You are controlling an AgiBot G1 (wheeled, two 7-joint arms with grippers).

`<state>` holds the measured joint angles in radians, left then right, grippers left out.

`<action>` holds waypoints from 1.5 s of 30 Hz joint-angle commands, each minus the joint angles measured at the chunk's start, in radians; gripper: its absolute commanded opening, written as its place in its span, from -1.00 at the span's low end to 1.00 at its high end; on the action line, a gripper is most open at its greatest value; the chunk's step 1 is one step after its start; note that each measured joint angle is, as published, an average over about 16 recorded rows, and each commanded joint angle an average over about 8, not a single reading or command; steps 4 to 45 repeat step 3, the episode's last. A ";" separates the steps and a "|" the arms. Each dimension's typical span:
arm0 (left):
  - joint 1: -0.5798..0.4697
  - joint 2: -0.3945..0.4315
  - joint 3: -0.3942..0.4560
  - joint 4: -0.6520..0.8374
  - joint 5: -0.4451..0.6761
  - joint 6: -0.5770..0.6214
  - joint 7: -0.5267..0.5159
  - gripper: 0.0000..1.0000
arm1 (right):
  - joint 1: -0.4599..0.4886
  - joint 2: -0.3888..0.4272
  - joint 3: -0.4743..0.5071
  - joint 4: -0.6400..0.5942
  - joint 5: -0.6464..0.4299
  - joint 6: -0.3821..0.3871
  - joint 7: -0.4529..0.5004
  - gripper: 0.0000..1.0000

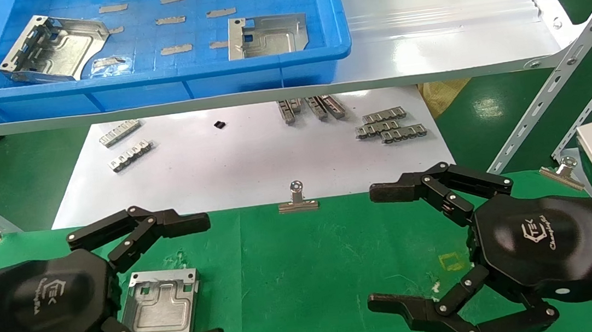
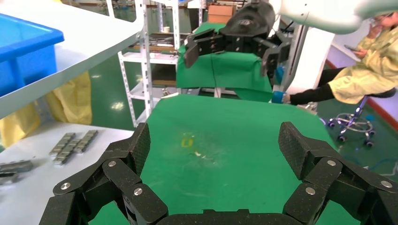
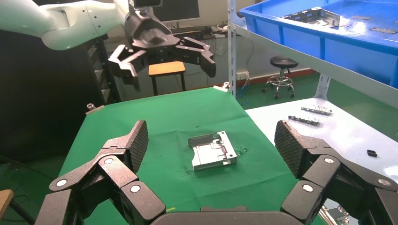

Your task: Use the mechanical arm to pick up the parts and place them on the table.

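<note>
One silvery part [image 1: 162,304] lies flat on the green table [image 1: 313,274] at the near left; it also shows in the right wrist view [image 3: 213,151]. My left gripper [image 1: 211,278] is open and empty, raised above the table with its fingers spread either side of that part. Two more parts [image 1: 52,48] [image 1: 267,35] lie in the blue bin [image 1: 155,84]. My right gripper [image 1: 373,248] is open and empty over bare cloth at the near right, beside a yellow square [image 1: 452,260]. The left wrist view shows open jaws [image 2: 217,150] over bare cloth.
The blue bin stands on a glossy white shelf [image 1: 424,20] over the far side. Below it, a white sheet [image 1: 246,160] carries narrow slotted strips [image 1: 391,126]. Binder clips [image 1: 297,199] [image 1: 563,170] grip the cloth's far edge. Slanted shelf braces [image 1: 557,89] stand at the right.
</note>
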<state>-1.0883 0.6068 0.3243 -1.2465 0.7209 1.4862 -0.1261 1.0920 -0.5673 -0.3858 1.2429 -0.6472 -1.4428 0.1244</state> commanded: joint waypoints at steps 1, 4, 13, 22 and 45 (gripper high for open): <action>0.009 0.003 -0.031 -0.026 0.007 0.007 -0.043 1.00 | 0.000 0.000 0.000 0.000 0.000 0.000 0.000 1.00; 0.012 0.004 -0.039 -0.033 0.008 0.008 -0.054 1.00 | 0.000 0.000 0.000 0.000 0.000 0.000 0.000 1.00; 0.012 0.004 -0.039 -0.033 0.008 0.008 -0.054 1.00 | 0.000 0.000 0.000 0.000 0.000 0.000 0.000 1.00; 0.012 0.004 -0.039 -0.033 0.008 0.008 -0.054 1.00 | 0.000 0.000 0.000 0.000 0.000 0.000 0.000 1.00; 0.012 0.004 -0.039 -0.033 0.008 0.008 -0.054 1.00 | 0.000 0.000 0.000 0.000 0.000 0.000 0.000 1.00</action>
